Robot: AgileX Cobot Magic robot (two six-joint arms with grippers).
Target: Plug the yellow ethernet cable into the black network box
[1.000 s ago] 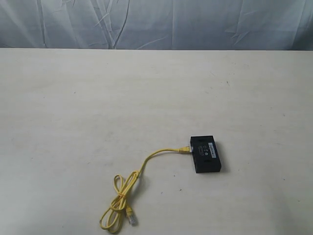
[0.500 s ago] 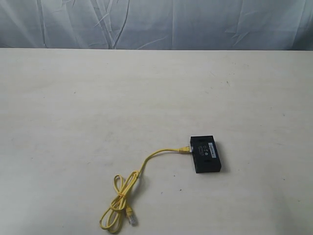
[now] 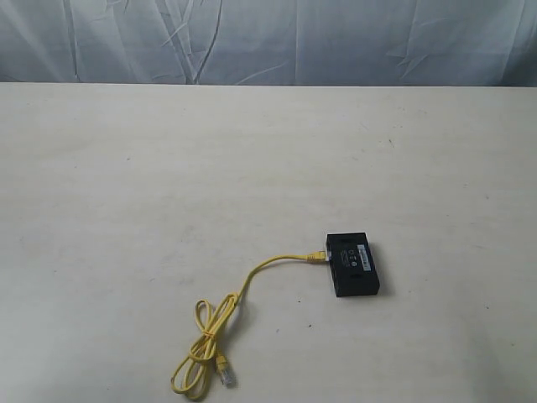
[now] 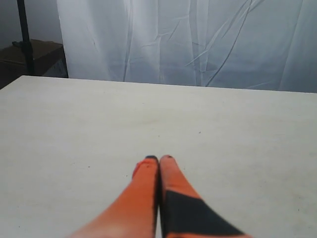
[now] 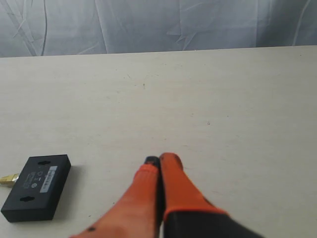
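Exterior view: black network box flat on pale table, right of centre, long axis near-to-far. Yellow ethernet cable meeting its left side, trailing left into loose loops. Creased backdrop behind. Left gripper and right gripper pinched closed, empty, well apart from both. Matches the earlier frames.

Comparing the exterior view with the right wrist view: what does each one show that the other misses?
Exterior only: the thin yellow ethernet cable with its loose coil and free clear plug. Right wrist only: the orange right gripper, shut and holding nothing. Both: the pale table and the flat black network box, with the cable's other plug at its side.
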